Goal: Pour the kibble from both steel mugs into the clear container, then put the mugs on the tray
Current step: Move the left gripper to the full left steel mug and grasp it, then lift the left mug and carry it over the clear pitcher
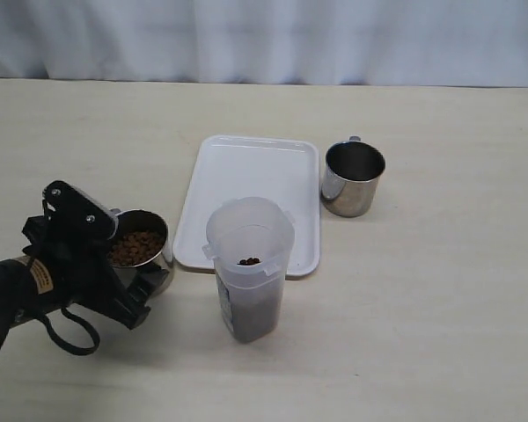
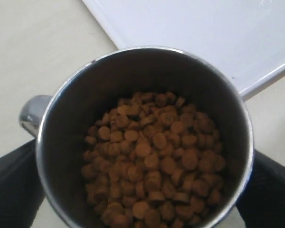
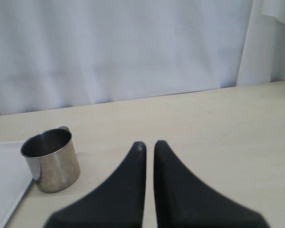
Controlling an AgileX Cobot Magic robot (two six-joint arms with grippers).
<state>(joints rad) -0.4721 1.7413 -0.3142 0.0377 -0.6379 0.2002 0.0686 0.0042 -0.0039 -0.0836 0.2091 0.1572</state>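
Pale tabletop [image 1: 440, 334] runs back to a white curtain [image 1: 264, 35]. Brown kibble [image 2: 152, 161] lies heaped inside the near mug [image 1: 163, 260], which stands upright at 9 o'clock of the clear container [image 1: 249, 264]; the container's lower part is dark with more pellets. The left gripper [image 1: 132, 264] is spread wide, its black fingers [image 2: 12, 190] flanking that mug's wall, though contact cannot be told. The tray [image 1: 246, 167] lies flat at 12 o'clock of the container. The second mug [image 1: 353, 178] stands upright just beside the tray at its 3 o'clock, handle toward the curtain. The right gripper [image 3: 147, 145], seen only from its wrist, has its fingers pressed together on nothing
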